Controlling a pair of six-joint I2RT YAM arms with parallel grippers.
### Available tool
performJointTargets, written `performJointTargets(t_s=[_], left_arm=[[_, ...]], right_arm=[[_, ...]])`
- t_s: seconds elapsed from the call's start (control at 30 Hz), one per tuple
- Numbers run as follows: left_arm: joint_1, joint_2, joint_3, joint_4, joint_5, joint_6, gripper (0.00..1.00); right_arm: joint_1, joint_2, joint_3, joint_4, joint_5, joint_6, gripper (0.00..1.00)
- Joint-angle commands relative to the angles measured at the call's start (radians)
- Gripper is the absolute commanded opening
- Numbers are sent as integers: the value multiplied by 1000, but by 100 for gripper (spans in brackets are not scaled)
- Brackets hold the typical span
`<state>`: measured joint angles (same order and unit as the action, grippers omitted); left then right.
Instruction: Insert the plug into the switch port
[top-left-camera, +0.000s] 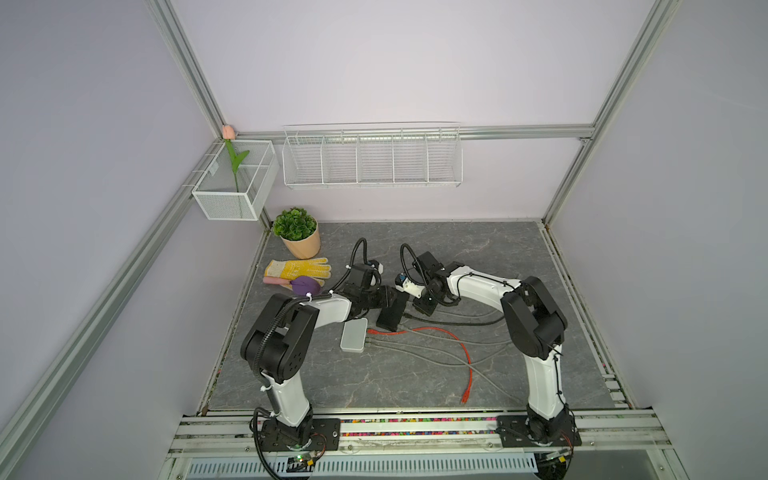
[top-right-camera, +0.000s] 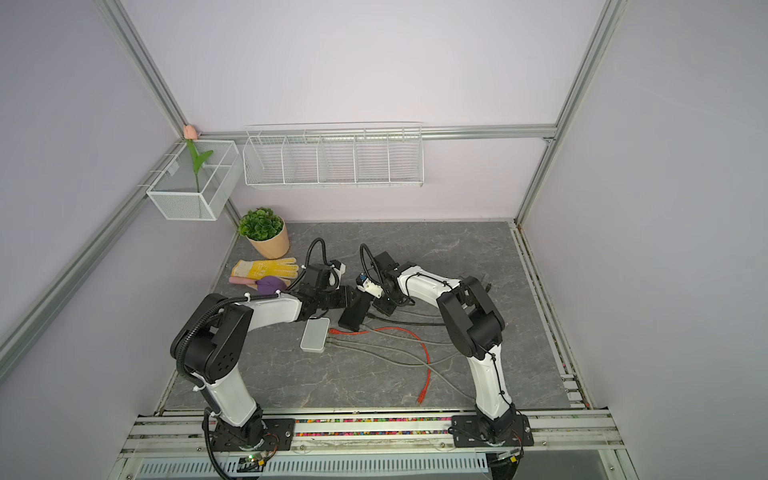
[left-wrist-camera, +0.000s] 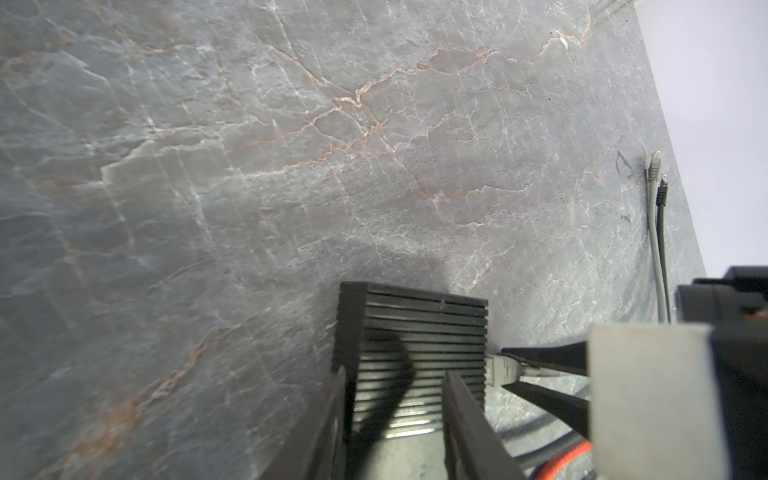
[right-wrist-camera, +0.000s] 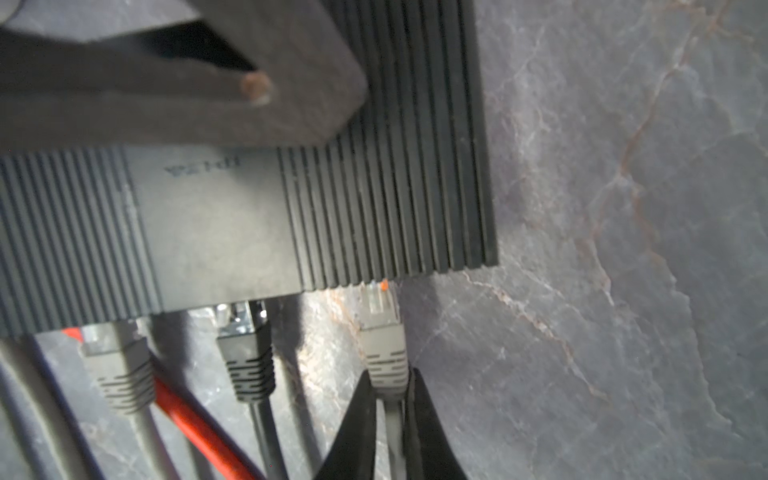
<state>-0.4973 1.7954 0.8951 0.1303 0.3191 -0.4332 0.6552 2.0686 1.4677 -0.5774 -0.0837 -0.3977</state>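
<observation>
The black ribbed switch (top-left-camera: 392, 316) (top-right-camera: 354, 315) lies mid-table. My left gripper (left-wrist-camera: 395, 374) is part open around the switch (left-wrist-camera: 415, 332), with one finger along each side. The grey plug (right-wrist-camera: 380, 328) points at the switch's port face (right-wrist-camera: 374, 208) near its end; its clear tip meets the lower edge, and I cannot tell how deep it sits. My right gripper (right-wrist-camera: 390, 380) is shut on the plug's ribbed boot. In the left wrist view the plug (left-wrist-camera: 503, 370) touches the switch's side between the right gripper's fingertips (left-wrist-camera: 540, 355). In both top views the two grippers meet over the switch.
A dark grey plug (right-wrist-camera: 249, 357) and another grey plug (right-wrist-camera: 118, 370) sit at ports beside mine. A red cable (top-left-camera: 461, 349) and grey cables trail toward the front. A white box (top-left-camera: 354, 335) lies by the switch. A potted plant (top-left-camera: 297, 235) and a yellow glove (top-left-camera: 299, 269) are at the back left.
</observation>
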Motion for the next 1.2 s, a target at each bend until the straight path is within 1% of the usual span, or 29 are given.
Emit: performJointTargets(t_s=[0.0, 0.23, 0.37, 0.67, 0.87, 1.17], left_arm=[[-2, 38, 34, -14, 43, 6, 38], [-8, 54, 48, -21, 64, 17, 38], [-41, 86, 106, -109, 65, 62, 37], [-88, 135, 171, -211, 78, 127, 36], [-116, 161, 188, -232, 134, 171, 35], [-139, 192, 180, -248, 185, 213, 33]], right_arm=[[-2, 13, 11, 14, -36, 1, 13], [3, 28, 13, 40, -55, 10, 10], [8, 21, 6, 86, -43, 28, 7], [13, 6, -7, 178, -49, 54, 7], [13, -1, -8, 209, -56, 59, 7], [12, -5, -10, 245, -33, 61, 7]])
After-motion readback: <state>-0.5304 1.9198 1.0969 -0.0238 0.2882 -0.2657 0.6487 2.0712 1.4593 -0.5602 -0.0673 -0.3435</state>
